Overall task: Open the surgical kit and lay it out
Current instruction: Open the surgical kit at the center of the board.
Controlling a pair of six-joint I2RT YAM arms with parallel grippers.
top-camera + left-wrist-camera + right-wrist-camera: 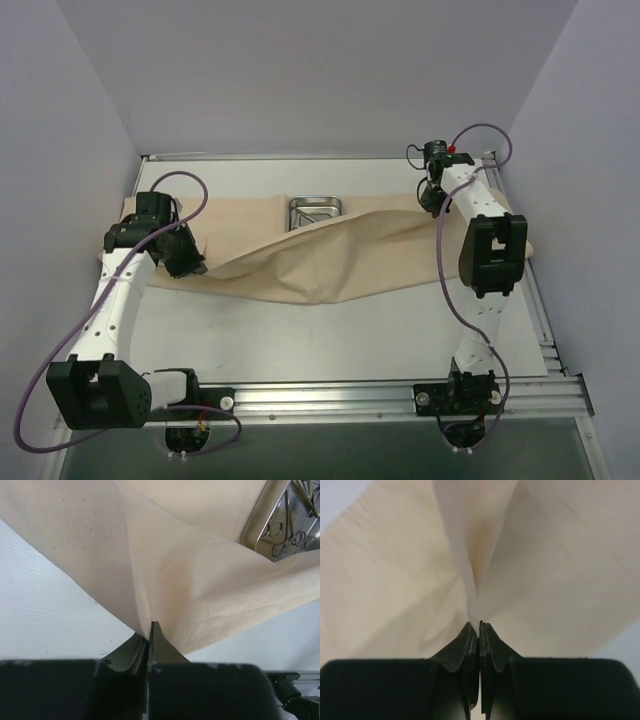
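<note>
The beige cloth wrap [330, 265] lies stretched across the table from left to right, with a raised fold along its front. The small steel tray [317, 212] shows at the back middle, its front part under the cloth. In the left wrist view the tray [292, 527] holds ring-handled instruments [280, 532]. My left gripper [198, 266] is shut on the cloth's left front edge [151, 625]. My right gripper [434, 203] is shut on a pinch of the cloth at the right [479, 624]. Most of the instruments are not hidden by the cloth.
The white table top [300, 340] shows in front of the cloth. An aluminium rail [350, 398] with both arm bases runs along the near edge. Grey walls close in the left, back and right sides.
</note>
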